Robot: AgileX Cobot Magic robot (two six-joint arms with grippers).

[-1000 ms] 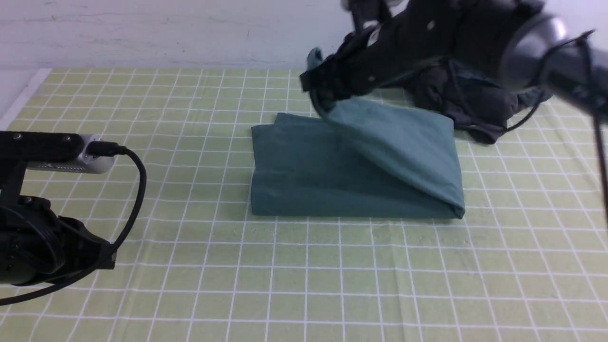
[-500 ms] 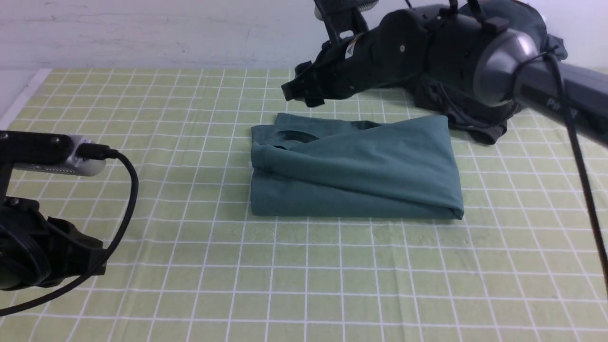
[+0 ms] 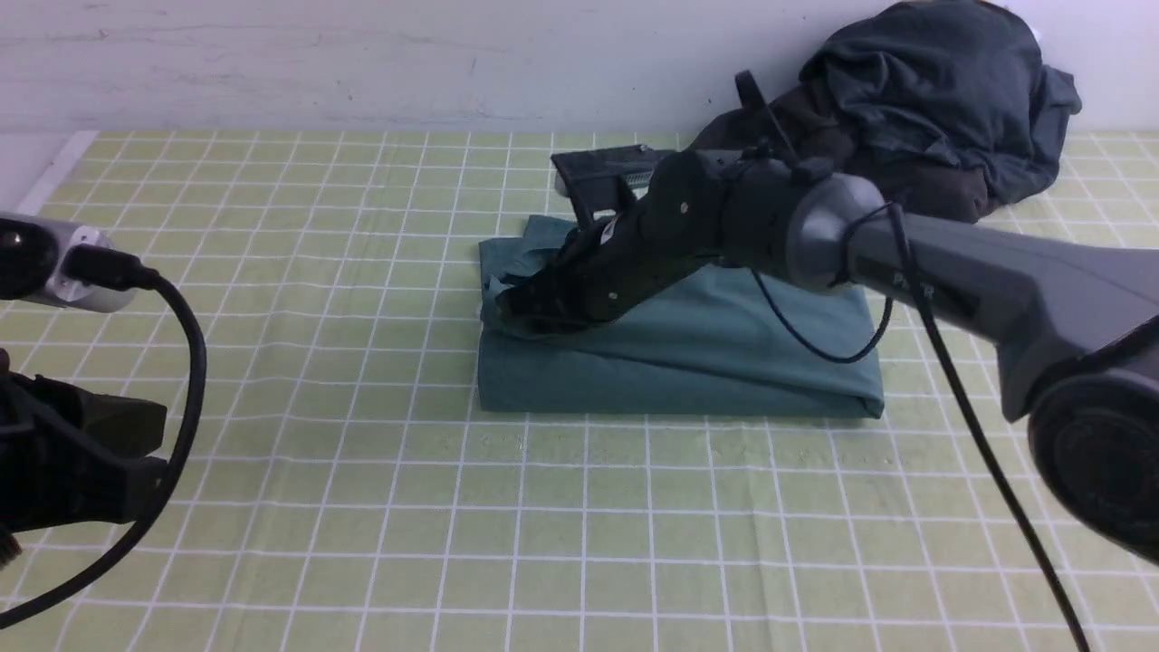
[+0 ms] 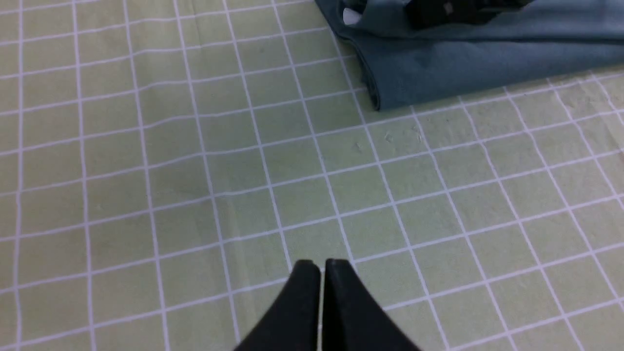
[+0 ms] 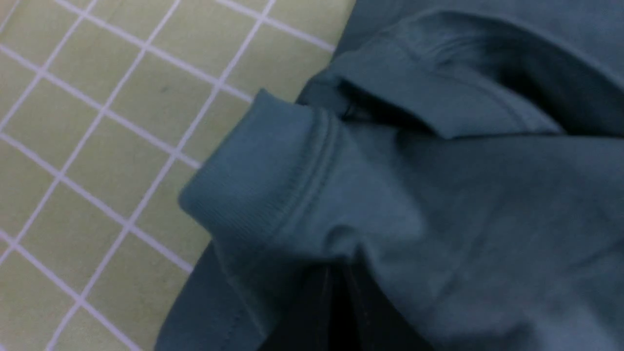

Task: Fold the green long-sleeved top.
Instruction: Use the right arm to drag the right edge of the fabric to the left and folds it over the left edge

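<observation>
Nearest the viewer, at the left edge, the robot's left arm is held well above the tabletop (image 3: 579,543), which is covered by a pale green cloth with a white grid. The left end effector (image 4: 321,265) has its two black fingertips pressed together, holding nothing, above bare cloth and well apart from the garment. Towards the middle of the tabletop lies the green long-sleeved top (image 3: 688,362), folded into a neat rectangle with a looser upper layer lying slantwise across it. The right arm reaches in from the right, across the top, and tilts downward. The right end effector (image 3: 518,312) rests on the top's far left part, its dark fingers closed together with fabric bunched at their tips, pinching a fold just behind a ribbed cuff (image 5: 253,190) that juts past the garment's edge over the cloth. Farther back on the right, a pile of dark grey garments (image 3: 933,100) is heaped against the white wall (image 3: 362,63).
</observation>
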